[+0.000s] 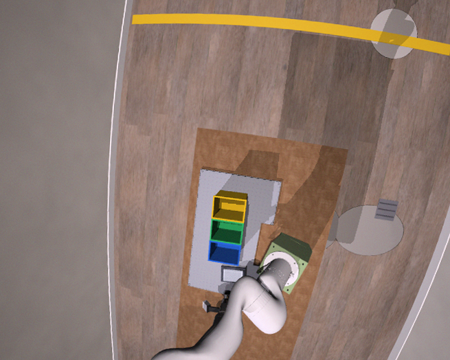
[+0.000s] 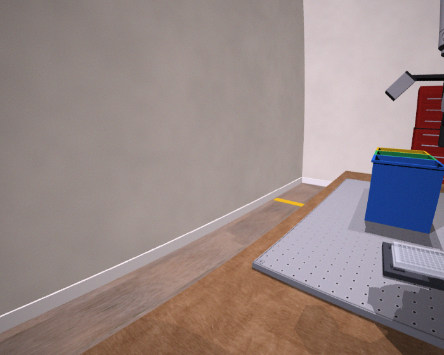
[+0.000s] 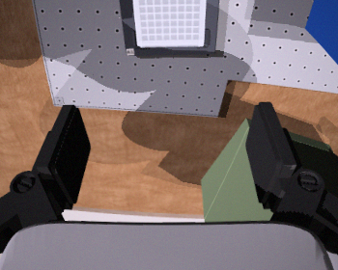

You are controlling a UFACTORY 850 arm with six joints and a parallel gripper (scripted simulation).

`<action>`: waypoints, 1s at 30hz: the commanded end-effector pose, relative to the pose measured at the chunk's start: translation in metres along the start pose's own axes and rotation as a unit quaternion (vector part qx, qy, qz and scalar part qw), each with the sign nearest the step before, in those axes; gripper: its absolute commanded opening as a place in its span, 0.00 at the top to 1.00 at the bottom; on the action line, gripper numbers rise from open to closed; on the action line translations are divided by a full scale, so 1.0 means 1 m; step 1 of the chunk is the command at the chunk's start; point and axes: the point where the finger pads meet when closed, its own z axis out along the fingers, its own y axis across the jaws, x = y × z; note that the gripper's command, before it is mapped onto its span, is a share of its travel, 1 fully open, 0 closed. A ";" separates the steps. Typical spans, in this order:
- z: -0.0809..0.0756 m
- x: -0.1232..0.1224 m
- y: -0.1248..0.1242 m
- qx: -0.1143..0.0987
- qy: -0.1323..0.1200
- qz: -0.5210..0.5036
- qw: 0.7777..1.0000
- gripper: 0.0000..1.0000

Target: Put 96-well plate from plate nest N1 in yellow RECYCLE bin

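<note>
1. Claw (image 3: 169,148) hangs with its fingers spread wide, nothing between them.
2. Ahead of the claw, the 96-well plate (image 3: 169,4) lies in its plate nest (image 3: 212,33) on the perforated board (image 3: 78,44).
3. Beyond the nest stand the blue bin (image 1: 224,253), green bin (image 1: 226,231) and yellow bin (image 1: 228,206), in a row.
4. Beside the claw sits the green arm base (image 1: 298,246).

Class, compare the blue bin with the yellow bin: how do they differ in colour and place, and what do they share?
The blue bin stands at the row's end beside the 96-well plate; the yellow bin stands at the far end, past the green bin. Both are upright, open-topped, alike in shape and size.
</note>
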 end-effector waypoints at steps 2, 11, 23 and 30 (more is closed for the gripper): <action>0.007 0.000 0.000 0.001 0.001 0.000 1.000 0.00; 0.022 0.000 0.000 0.001 0.001 0.000 1.000 0.00; 0.039 0.000 0.000 0.001 0.001 0.000 1.000 0.00; 0.051 0.000 0.000 0.001 0.001 0.000 1.000 0.00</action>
